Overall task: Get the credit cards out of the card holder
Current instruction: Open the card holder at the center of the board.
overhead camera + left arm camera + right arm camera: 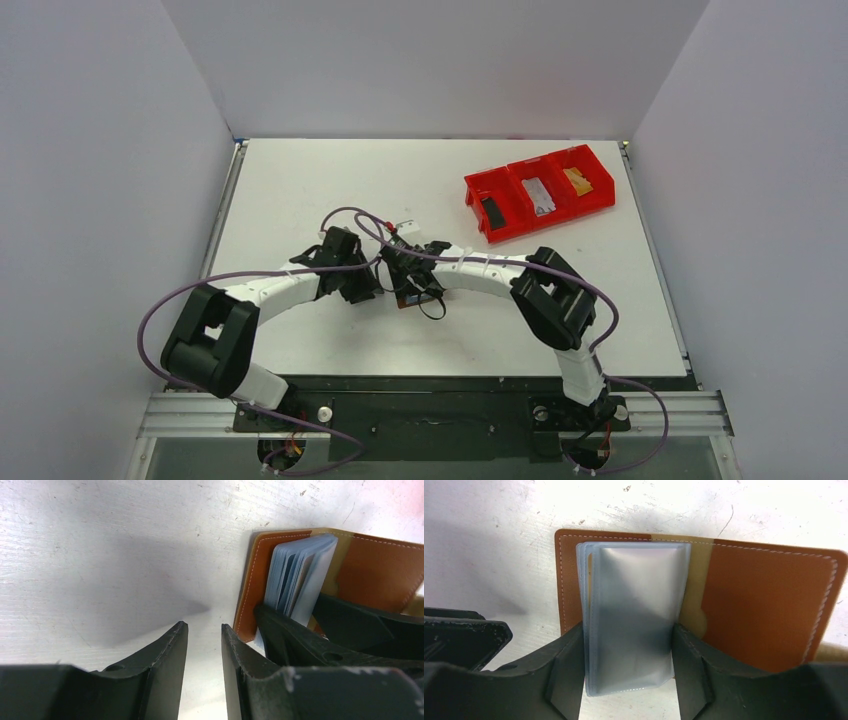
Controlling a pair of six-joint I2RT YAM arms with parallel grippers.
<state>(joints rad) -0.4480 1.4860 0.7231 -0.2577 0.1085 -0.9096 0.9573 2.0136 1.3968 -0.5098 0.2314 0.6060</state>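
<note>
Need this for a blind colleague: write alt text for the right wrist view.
Two black fingers flank a stack of pale grey-blue plastic pockets in an open brown leather card holder, lying on a scuffed white table.

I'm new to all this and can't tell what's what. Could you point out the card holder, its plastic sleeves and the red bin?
card holder (769, 605), right wrist view, on its open brown flap.
sleeves (631, 615), right wrist view, middle of the front sleeve.
red bin (560, 217), top view, on its near wall.
</note>
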